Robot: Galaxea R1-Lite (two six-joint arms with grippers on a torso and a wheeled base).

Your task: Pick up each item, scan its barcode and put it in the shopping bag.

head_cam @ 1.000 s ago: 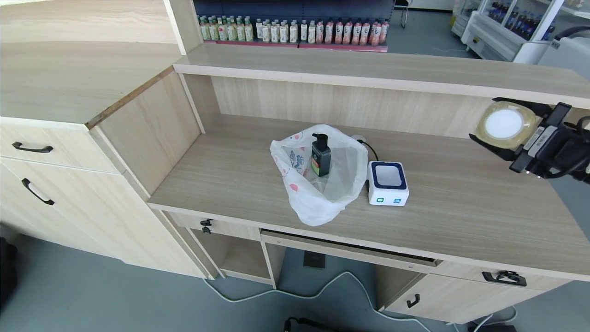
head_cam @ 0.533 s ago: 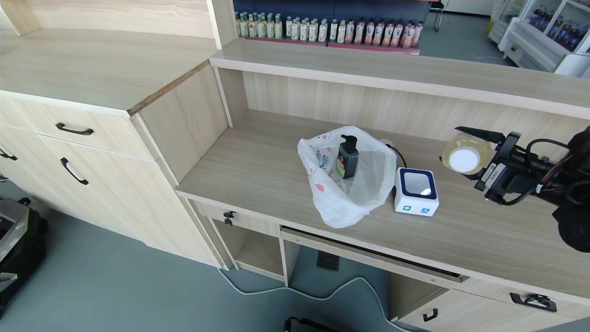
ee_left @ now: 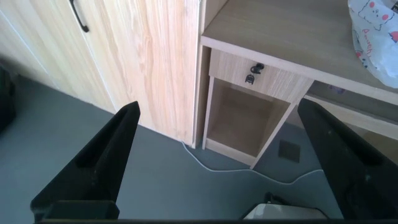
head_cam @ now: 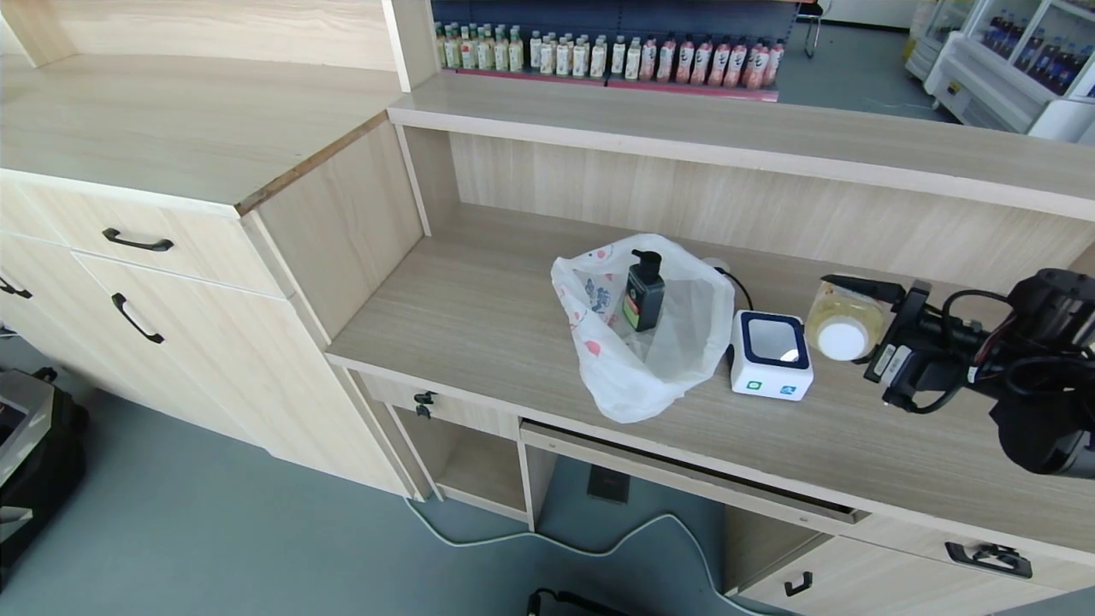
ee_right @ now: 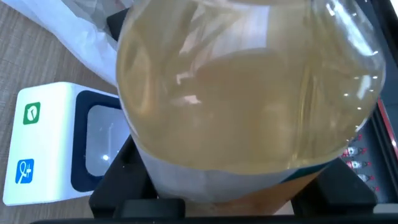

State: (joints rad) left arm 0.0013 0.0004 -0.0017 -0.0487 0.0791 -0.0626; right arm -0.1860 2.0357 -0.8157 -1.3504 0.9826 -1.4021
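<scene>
We are viewing a pale wooden counter (head_cam: 479, 316). A white translucent plastic shopping bag (head_cam: 676, 359), with a dark pump bottle (head_cam: 643, 295) standing inside, is lying just beside the white-and-blue square barcode scanner (head_cam: 770, 355). On the scanner's other side, the right gripper (head_cam: 851, 312) is clamping a clear, white-capped bottle of pale yellow liquid (head_cam: 843, 329) across its body. We are judging it heavy, smooth and slippery; the labelled waist suits gripping. The left gripper (ee_left: 217, 104), spread wide and empty, is hanging well apart from the scanner.
</scene>
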